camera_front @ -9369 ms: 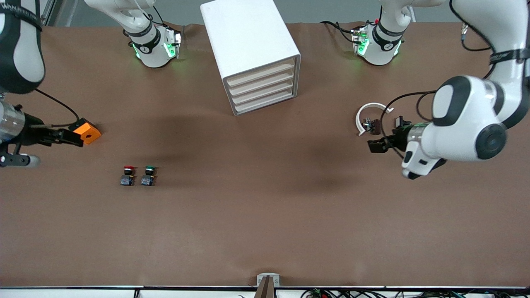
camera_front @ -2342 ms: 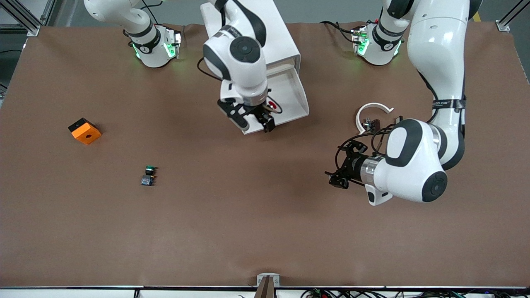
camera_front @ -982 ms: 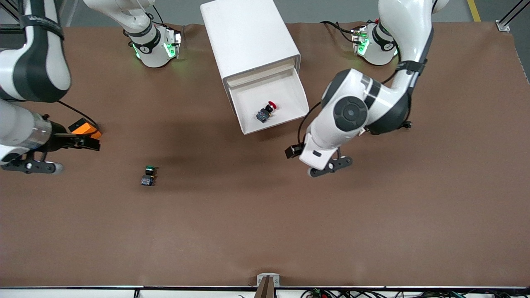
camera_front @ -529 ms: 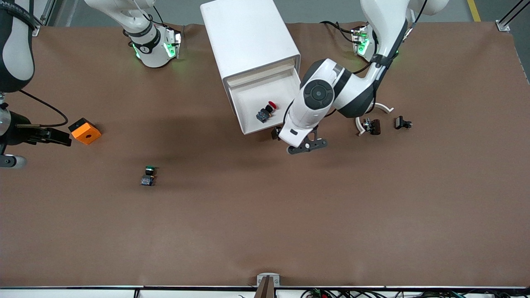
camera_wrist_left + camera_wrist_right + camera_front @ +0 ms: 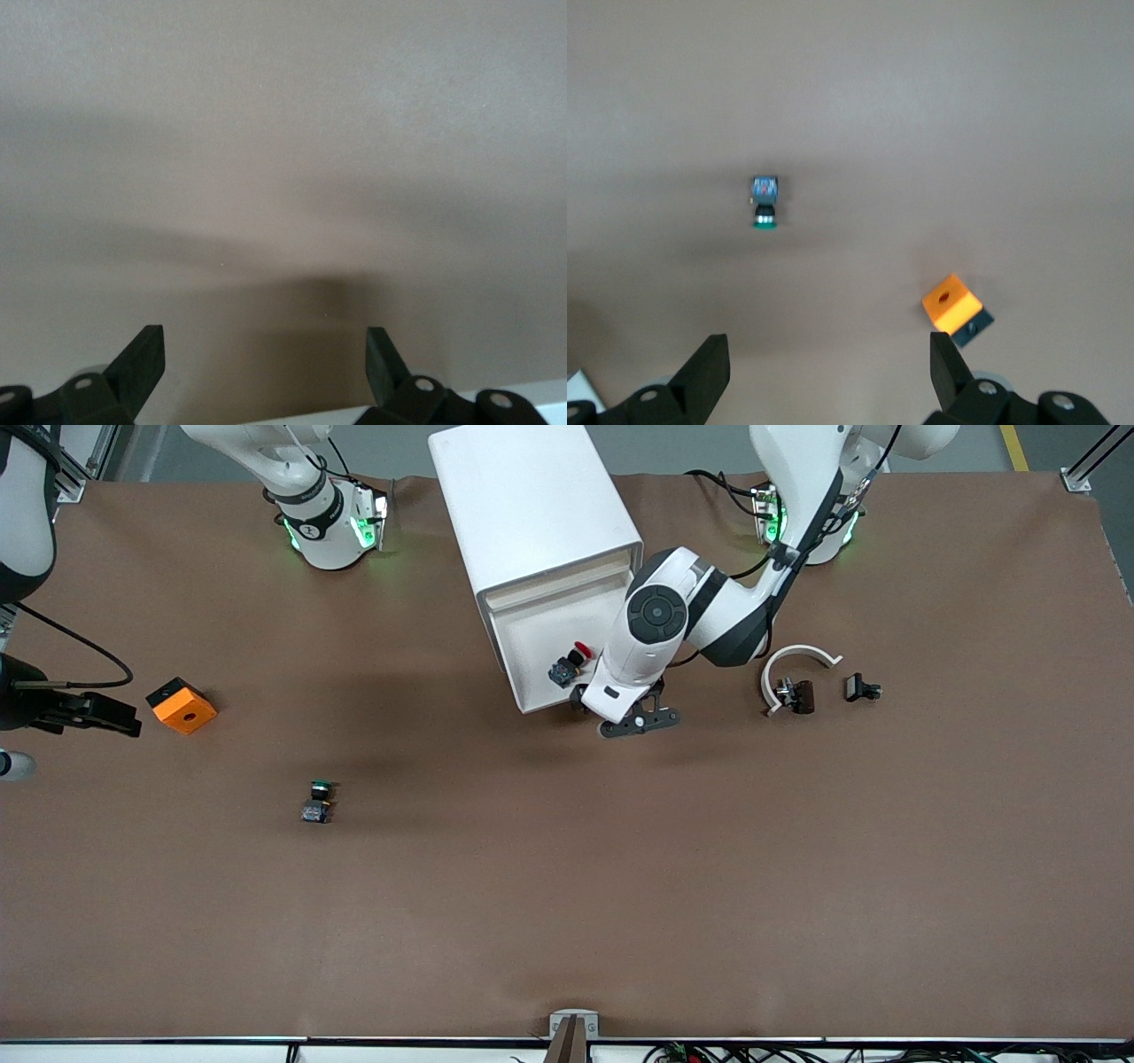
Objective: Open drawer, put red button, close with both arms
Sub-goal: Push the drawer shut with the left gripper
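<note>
pushing the light, easy-sliding drawer shut: our left gripper, jaws apart, at its front lip (frame centre); right gripper draws back, jaws apart.

Arms: glossy white shells, black joint bands, round black caps. Green lights at the bases. Black cables. Black tools.

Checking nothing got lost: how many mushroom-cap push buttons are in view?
2. The red-capped push button lies in the pulled-out white tray drawer; the green-capped push button stands on the brown table, nearer the front camera, toward the right arm's end.
</note>
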Controlling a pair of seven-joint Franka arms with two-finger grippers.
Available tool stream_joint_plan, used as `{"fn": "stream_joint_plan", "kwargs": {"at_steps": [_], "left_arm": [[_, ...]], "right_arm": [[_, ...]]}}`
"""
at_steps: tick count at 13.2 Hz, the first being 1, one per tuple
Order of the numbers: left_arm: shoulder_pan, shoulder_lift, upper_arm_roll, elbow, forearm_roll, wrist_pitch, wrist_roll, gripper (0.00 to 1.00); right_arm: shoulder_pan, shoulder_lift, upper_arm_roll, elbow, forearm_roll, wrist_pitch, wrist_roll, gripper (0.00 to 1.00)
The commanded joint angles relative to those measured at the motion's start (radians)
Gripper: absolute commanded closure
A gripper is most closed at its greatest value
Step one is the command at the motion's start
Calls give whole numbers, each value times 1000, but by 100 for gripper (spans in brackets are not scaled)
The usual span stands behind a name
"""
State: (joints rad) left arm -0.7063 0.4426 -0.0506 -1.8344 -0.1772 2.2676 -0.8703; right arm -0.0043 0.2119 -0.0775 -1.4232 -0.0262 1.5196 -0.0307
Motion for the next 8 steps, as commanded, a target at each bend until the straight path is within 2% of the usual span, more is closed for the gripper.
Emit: {"fn": "stream_joint_plan", "kwargs": {"at_steps": [1,4,8], "left_arm": [[-13,-18,-26,-17,18,1,-82,0],[-12,-21,-70,-14,15,-46,-127,0],[-10,-33,-124,-8,9,-149,-168,0]], "right_arm": [[-65,-66,10,6,60,-71,-8,0],[-68,-141,7,-20,55,-101,-9,0],[-60,-248,15,-141,41,-44,-9,0]]}}
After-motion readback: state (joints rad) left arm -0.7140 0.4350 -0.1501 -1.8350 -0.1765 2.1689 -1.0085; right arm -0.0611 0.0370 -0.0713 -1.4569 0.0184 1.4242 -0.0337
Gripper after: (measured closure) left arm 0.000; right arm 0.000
